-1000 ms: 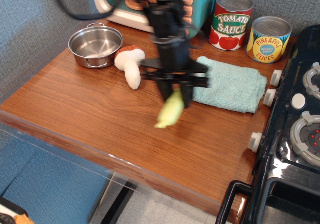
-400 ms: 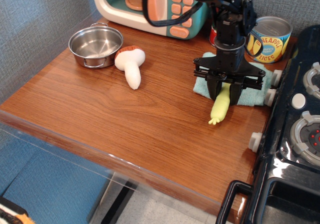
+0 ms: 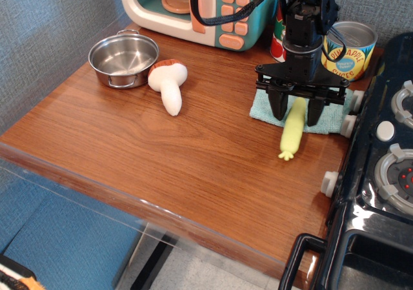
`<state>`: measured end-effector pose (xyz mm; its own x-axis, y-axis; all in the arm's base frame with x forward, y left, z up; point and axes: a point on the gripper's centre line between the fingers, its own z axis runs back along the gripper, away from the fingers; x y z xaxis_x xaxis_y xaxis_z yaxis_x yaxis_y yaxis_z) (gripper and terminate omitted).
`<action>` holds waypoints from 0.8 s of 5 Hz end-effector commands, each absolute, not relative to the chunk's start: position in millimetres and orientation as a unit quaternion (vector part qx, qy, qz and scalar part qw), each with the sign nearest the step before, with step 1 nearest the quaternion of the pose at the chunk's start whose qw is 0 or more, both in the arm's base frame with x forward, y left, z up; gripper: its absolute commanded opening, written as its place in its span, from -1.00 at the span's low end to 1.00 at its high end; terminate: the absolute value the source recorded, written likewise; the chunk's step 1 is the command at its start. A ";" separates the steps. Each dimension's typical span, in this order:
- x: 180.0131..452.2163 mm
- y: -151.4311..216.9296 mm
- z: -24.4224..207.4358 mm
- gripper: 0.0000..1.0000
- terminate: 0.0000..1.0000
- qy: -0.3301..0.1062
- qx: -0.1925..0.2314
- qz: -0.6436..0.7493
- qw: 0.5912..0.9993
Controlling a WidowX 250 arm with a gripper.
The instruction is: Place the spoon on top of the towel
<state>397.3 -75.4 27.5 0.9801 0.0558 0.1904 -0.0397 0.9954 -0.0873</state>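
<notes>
A black arm (image 3: 303,25) with looping cables ends in a two-fingered black tool (image 3: 295,111).

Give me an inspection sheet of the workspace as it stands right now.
Surface: wooden counter, bare in front.
Job's things: spoon hangs handle-down over the front edge of the towel; its bowl is hidden.
Clutter: steel pot, plush mushroom, pineapple can; tomato can mostly hidden behind the arm.
Grippers: tool above the towel, fingers either side of the spoon handle; whether it grips, cannot tell.
Cables: black cable loops across the toy microwave.
Surroundings: toy stove at right, grey wall behind.
</notes>
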 end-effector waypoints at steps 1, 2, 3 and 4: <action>398.1 -67.9 69.1 1.00 -1.00 -0.122 -0.045 0.016 0.991; 392.1 -65.9 82.2 1.00 -1.00 -0.127 -0.059 0.020 0.990; 388.5 -62.6 84.3 1.00 -1.00 -0.117 -0.055 0.013 0.992; 385.4 -59.2 86.9 1.00 -1.00 -0.125 -0.003 0.029 0.992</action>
